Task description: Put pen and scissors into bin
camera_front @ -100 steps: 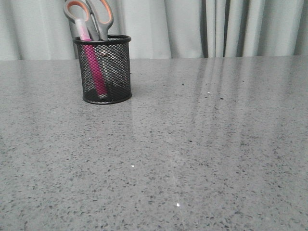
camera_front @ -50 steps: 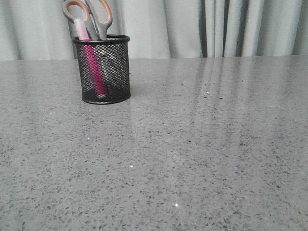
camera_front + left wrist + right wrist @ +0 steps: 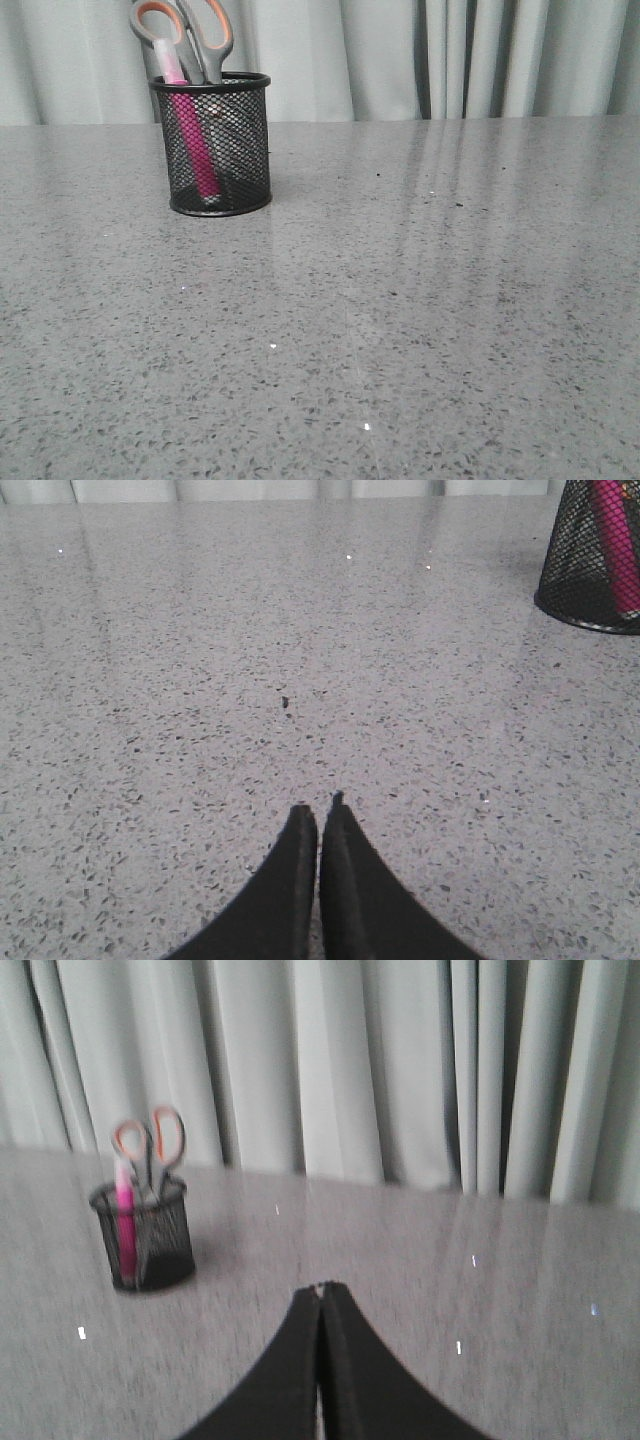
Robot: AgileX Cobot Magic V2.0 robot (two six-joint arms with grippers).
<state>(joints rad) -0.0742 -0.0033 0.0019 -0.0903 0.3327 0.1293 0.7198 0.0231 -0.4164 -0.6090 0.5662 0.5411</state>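
The black wire-mesh bin (image 3: 212, 145) stands upright at the back left of the grey speckled table. The magenta pen (image 3: 192, 135) stands inside it, its whitish cap above the rim. The scissors (image 3: 190, 32) stand in it blades down, the grey and orange handles sticking out. The bin also shows in the left wrist view (image 3: 592, 570) and the right wrist view (image 3: 143, 1235). My left gripper (image 3: 320, 810) is shut and empty, low over bare table, away from the bin. My right gripper (image 3: 322, 1290) is shut and empty, far from the bin. Neither arm shows in the front view.
A pale pleated curtain (image 3: 420, 55) hangs behind the table's far edge. The grey speckled tabletop (image 3: 400, 300) stretches in front of and to the right of the bin.
The bin has shifted very slightly left in the front view since a second ago; nothing has moved over the last half second.
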